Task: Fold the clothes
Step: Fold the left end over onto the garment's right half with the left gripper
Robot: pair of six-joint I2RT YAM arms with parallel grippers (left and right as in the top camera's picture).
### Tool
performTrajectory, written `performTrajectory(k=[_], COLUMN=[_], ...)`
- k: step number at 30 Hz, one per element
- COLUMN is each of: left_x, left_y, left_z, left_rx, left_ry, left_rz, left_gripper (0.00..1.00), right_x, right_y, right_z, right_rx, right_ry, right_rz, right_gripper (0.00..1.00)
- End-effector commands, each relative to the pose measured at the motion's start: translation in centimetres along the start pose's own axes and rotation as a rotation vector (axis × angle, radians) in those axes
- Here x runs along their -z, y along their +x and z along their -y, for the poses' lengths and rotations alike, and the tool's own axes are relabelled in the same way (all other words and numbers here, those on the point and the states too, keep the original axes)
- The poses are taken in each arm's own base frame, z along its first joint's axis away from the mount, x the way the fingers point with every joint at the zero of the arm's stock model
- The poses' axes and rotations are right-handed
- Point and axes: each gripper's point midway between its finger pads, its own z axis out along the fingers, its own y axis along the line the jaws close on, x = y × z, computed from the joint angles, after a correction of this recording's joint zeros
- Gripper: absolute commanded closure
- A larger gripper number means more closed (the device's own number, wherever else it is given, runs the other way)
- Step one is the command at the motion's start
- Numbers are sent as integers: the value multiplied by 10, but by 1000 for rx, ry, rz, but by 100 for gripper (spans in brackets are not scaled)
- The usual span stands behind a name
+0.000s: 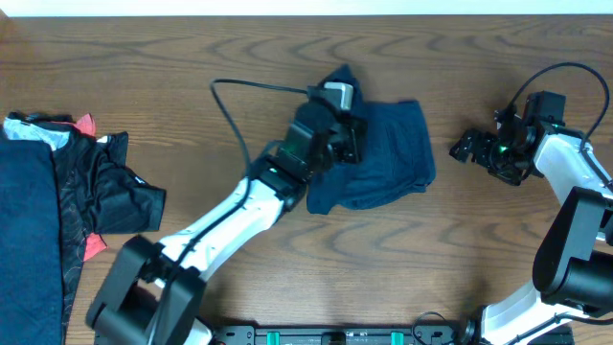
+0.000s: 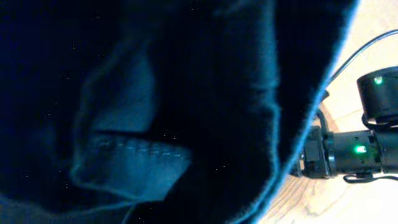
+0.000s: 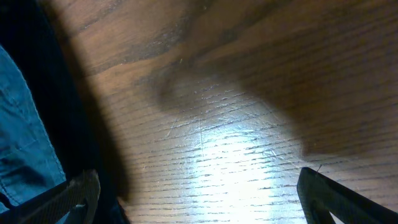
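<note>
A dark blue garment (image 1: 388, 153) lies crumpled at the table's middle. My left gripper (image 1: 347, 132) is at its left side, where the cloth bunches up into a peak over the wrist. In the left wrist view the blue cloth (image 2: 155, 112) fills the frame and hides the fingers; the gripper looks shut on it. My right gripper (image 1: 471, 147) hovers low over bare wood just right of the garment. It is open and empty, its fingers wide apart in the right wrist view (image 3: 199, 205). The garment's edge (image 3: 25, 143) shows at the left there.
A pile of clothes lies at the table's left edge: a dark blue piece (image 1: 29, 220) and a black garment with red trim (image 1: 110, 192). The left arm's cable (image 1: 239, 91) loops over the table. The right arm (image 2: 348, 152) shows in the left wrist view.
</note>
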Motion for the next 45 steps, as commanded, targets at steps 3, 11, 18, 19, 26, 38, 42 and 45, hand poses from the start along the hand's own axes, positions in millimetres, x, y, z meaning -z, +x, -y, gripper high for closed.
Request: performTrajectory(k=[3, 11, 18, 19, 26, 38, 42, 45], left_x=[-15, -45, -62, -63, -64, -64, -64, -65], left_y=[0, 26, 40, 41, 41, 32, 30, 11], left_z=[17, 19, 26, 28, 43, 94, 93, 72], left_rx=[7, 45, 57, 55, 43, -10, -72, -60], left_ry=[35, 44, 77, 79, 108, 201, 189, 131], left_rz=[26, 24, 19, 17, 18, 44, 59, 105], left_gripper=[91, 91, 91, 86, 27, 12, 11, 11], right_x=[2, 1, 1, 1, 1, 1, 1, 1], right_y=[-5, -1, 0, 0, -1, 0, 0, 1], right_z=[2, 1, 1, 1, 1, 0, 0, 1], right_rx=[-3, -9, -9, -9, -10, -18, -25, -26], right_ry=[0, -3, -3, -3, -3, -6, -5, -5], right_rz=[9, -6, -10, -10, -10, -11, -12, -14], right_gripper=[1, 1, 1, 1, 1, 1, 1, 1])
